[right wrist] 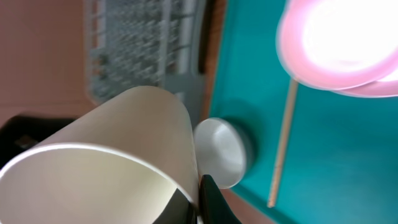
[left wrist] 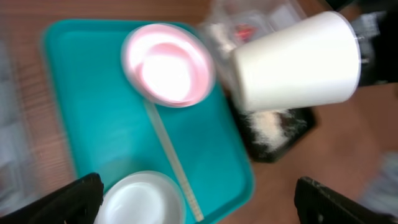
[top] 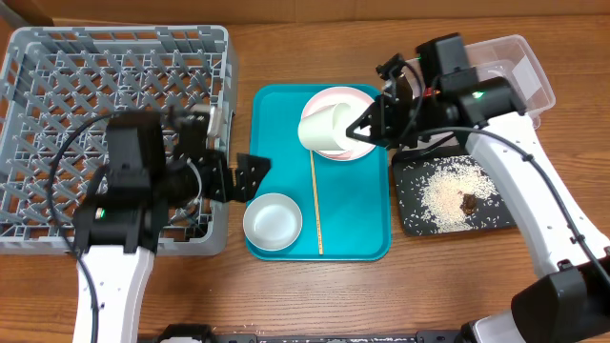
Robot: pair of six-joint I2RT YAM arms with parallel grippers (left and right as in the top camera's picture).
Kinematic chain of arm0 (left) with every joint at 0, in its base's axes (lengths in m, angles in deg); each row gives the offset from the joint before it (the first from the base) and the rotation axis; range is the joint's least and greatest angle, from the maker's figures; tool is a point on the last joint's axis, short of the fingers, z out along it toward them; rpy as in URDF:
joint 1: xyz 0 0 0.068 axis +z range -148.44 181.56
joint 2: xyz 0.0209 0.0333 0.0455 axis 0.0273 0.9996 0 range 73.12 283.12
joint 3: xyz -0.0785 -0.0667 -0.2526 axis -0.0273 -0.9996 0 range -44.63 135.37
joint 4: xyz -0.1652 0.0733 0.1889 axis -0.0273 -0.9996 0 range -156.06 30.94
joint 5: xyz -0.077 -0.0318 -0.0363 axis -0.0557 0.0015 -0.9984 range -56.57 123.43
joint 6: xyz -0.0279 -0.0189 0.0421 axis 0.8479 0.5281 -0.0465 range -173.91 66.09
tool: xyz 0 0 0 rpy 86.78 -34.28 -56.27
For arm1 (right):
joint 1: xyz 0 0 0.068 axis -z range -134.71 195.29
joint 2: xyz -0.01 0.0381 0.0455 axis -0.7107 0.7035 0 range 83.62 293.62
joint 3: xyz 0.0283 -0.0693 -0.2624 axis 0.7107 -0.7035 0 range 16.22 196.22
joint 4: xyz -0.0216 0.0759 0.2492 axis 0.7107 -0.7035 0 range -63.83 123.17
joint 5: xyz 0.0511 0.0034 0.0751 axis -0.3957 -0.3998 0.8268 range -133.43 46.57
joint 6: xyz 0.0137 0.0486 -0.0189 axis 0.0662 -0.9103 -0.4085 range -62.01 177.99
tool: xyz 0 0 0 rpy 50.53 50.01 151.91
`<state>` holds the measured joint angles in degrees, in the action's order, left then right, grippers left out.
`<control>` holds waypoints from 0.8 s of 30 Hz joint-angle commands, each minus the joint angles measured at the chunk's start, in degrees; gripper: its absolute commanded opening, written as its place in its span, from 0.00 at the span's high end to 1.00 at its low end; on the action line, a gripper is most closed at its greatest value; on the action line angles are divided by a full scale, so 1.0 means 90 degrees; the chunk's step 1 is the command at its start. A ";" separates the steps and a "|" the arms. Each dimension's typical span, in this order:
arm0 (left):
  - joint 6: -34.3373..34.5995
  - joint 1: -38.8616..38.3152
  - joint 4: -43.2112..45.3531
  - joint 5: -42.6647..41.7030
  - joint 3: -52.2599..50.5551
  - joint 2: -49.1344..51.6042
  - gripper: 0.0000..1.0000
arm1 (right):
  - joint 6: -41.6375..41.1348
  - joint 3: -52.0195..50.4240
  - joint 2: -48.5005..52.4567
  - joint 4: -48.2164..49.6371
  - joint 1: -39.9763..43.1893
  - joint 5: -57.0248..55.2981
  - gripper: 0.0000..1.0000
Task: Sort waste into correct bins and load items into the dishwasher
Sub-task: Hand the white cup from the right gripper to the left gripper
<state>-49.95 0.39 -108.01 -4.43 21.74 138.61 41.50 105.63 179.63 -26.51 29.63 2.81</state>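
My right gripper [top: 362, 129] is shut on the rim of a white cup [top: 322, 129], which hangs on its side above the teal tray [top: 367, 238]. In the right wrist view one black finger [right wrist: 210, 199] sits inside the cup [right wrist: 112, 162] and the other outside. A pinkish bowl [top: 345, 103] sits on the tray's far end, partly under the cup. Also on the tray are a light grey bowl [top: 273, 221] and a thin wooden stick [top: 315, 200]. My left gripper [top: 250, 176] is open at the tray's left edge, above the grey bowl [left wrist: 143, 199]. The grey dish rack [top: 57, 76] stands at the left.
A black tray [top: 412, 221] right of the teal tray holds rice grains [top: 446, 193] and a brown scrap [top: 469, 200]. The clear tub [top: 534, 81] stands behind it at the far right, under my right arm. The left wrist view is blurred.
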 commanded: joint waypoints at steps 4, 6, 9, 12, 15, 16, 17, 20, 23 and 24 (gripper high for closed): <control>-0.0588 -0.0041 0.0840 -0.2754 0.0107 0.0733 0.00 | 0.0848 0.0061 0.0063 -0.0121 0.0087 0.2293 0.96; -0.0585 -0.0046 0.1161 -0.3191 0.0107 0.0935 0.00 | 0.0848 0.0061 0.0063 -0.0117 0.0041 0.2562 0.96; -0.0583 -0.0049 0.1571 -0.3762 0.0107 0.1173 0.00 | 0.0845 0.0061 0.0063 -0.0119 -0.0019 0.2652 0.96; -0.0566 -0.0129 0.1766 -0.3968 0.0107 0.1336 0.00 | 0.0845 0.0061 0.0063 -0.0068 -0.0087 0.2895 0.96; -0.0563 -0.0262 0.1831 -0.3966 0.0107 0.1392 0.00 | 0.0843 0.0061 0.0063 0.0019 -0.0126 0.3123 0.96; -0.0563 -0.0313 0.1858 -0.3966 0.0107 0.1392 0.00 | 0.0843 0.0061 0.0063 0.0027 -0.0143 0.3113 0.96; -0.0559 -0.0389 0.1923 -0.3976 0.0107 0.1389 0.00 | 0.0843 0.0061 0.0063 0.0039 -0.0160 0.3113 0.96; -0.0556 -0.0622 0.2164 -0.4116 0.0107 0.1389 0.00 | 0.0843 0.0061 0.0063 0.0070 -0.0206 0.3116 0.96; -0.0534 -0.0857 0.2404 -0.4099 0.0107 0.1389 0.06 | 0.0843 0.0061 0.0063 0.0066 -0.0226 0.3116 0.96; -0.0534 -0.0911 0.2497 -0.4099 0.0107 0.1389 0.10 | 0.0843 0.0061 0.0063 0.0063 -0.0226 0.3116 0.96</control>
<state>-53.97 -6.30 -86.83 -39.86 21.74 150.44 48.36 105.63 179.95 -26.23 27.99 28.43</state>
